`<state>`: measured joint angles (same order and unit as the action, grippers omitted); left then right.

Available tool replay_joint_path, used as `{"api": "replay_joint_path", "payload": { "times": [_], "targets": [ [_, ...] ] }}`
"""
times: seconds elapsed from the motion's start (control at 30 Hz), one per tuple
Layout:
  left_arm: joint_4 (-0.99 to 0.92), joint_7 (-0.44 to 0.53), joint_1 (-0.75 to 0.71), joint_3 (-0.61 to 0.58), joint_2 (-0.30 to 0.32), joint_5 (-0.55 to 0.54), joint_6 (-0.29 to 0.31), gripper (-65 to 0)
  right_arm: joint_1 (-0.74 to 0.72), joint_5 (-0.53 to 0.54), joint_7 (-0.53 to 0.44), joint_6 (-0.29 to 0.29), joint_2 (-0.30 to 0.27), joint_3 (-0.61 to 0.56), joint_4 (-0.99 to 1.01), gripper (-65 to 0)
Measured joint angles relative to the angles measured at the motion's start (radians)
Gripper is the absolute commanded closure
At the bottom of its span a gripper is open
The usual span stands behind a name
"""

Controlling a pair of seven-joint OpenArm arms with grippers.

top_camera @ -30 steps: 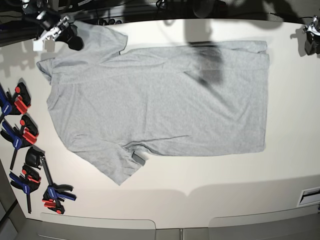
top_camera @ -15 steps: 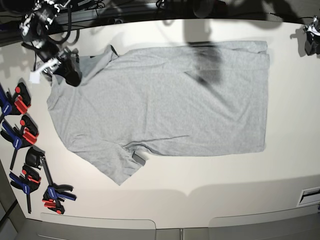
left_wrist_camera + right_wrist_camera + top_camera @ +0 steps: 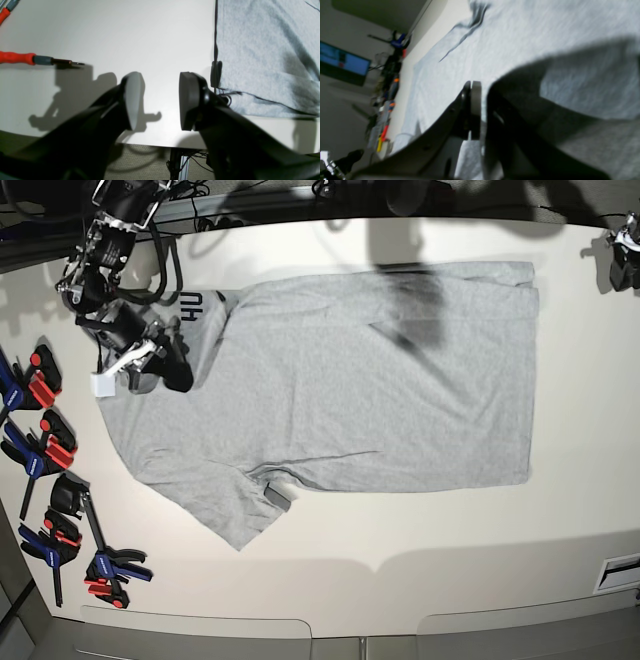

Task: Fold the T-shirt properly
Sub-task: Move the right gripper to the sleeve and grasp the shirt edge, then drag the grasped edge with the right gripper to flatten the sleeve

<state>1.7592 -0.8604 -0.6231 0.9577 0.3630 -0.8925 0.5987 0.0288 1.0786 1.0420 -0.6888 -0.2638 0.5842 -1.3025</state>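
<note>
T-shirt (image 3: 350, 380) fabric was a soft, light heather-grey knit, lying mostly flat on the smooth off-white counter (image 3: 450, 540), with shallow creases across the body. You saw the far sleeve turned over onto the shoulder area, and black block lettering (image 3: 197, 304) showed on the exposed underside there. The near sleeve lay spread toward the counter's front, with a small dark hem tag (image 3: 277, 498) beside it.

Your right claw (image 3: 170, 360) was pinched on the folded sleeve cloth; in the right wrist view its flat pads (image 3: 475, 110) stood almost together with grey fabric between them. That arm reached in from the far left corner, angled down over the shirt's shoulder.

Your left claw (image 3: 156, 100) hung near the counter's far right edge, its rounded black pads partly open with nothing between them, just beside the shirt's hem (image 3: 262, 62).

Red-and-blue bar clamps (image 3: 50, 480) lay along the counter's left edge, apart from the shirt.
</note>
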Motion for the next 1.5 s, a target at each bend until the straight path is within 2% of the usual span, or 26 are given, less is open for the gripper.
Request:
{"api": "replay_joint_path", "payload": {
  "times": [0.23, 0.4, 0.67, 0.87, 1.0, 1.13, 1.5],
  "targets": [
    [0.0, 0.0, 0.0, 0.0, 0.0, 0.0, 0.0, -24.1, -0.015, -0.015, -0.05, 0.0, 0.001, 0.0, 0.0, 0.0],
    [0.0, 0.0, 0.0, 0.0, 0.0, 0.0, 0.0, -24.1, -0.015, -0.11, -0.151, 0.0, 0.018, 0.0, 0.0, 0.0],
    [0.0, 0.0, 0.0, 0.0, 0.0, 0.0, 0.0, -24.1, -0.015, -0.111, -0.156, 0.0, 0.053, 0.0, 0.0, 0.0],
    [0.0, 0.0, 0.0, 0.0, 0.0, 0.0, 0.0, -24.1, -0.015, -0.115, -0.157, 0.0, 0.053, 0.001, 0.0, 0.0],
    [0.0, 0.0, 0.0, 0.0, 0.0, 0.0, 0.0, -24.1, -0.029, -0.219, -0.207, 0.005, 0.053, 0.001, 0.0, 0.0],
    [0.0, 0.0, 0.0, 0.0, 0.0, 0.0, 0.0, -24.1, -0.055, -0.216, -0.216, 0.023, 0.053, 0.001, 0.0, 0.0],
    [0.0, 0.0, 0.0, 0.0, 0.0, 0.0, 0.0, -24.1, -0.132, -0.245, -0.216, 0.026, 0.053, 0.001, 0.0, 0.0]
  ]
}}
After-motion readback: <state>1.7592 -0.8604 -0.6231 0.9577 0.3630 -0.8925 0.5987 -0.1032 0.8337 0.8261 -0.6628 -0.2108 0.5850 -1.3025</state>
